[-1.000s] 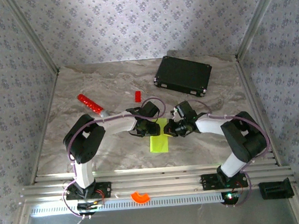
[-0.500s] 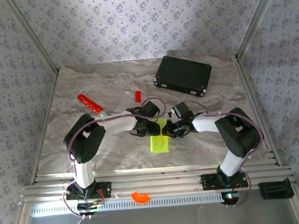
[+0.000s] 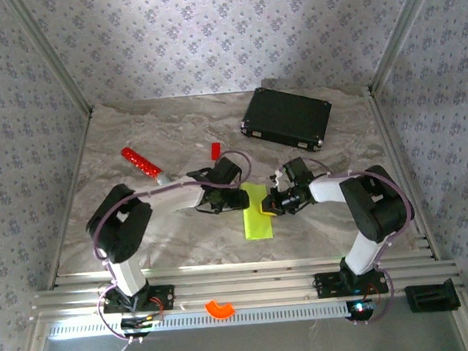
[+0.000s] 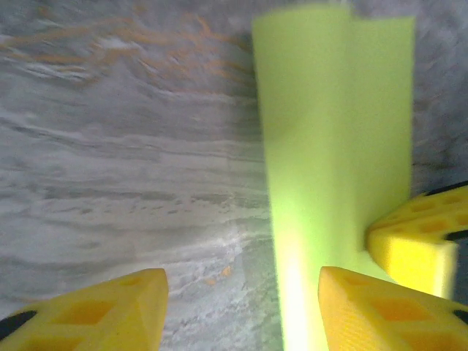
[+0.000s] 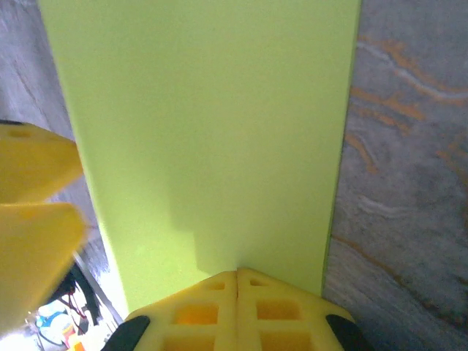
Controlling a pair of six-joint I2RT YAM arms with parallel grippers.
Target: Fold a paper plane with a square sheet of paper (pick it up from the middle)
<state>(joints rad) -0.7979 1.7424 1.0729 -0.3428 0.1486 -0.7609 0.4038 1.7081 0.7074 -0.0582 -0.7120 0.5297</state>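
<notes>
The square sheet of paper lies on the marble table, folded in half into a long lime strip, with one layer raised along the crease. My right gripper is shut on the strip's right edge, its yellow fingers meeting the paper from the side. It sits at the strip's right side in the top view. My left gripper stands open just left of the strip. One of its fingers overlaps the paper's left side and the other is over bare table.
A black case lies at the back right. A small red block and a red stick lie behind the left arm. An orange ring piece rests on the front rail.
The paper strip has slid right and turned slightly, carried by the right gripper. The left gripper is now to the left of it.
</notes>
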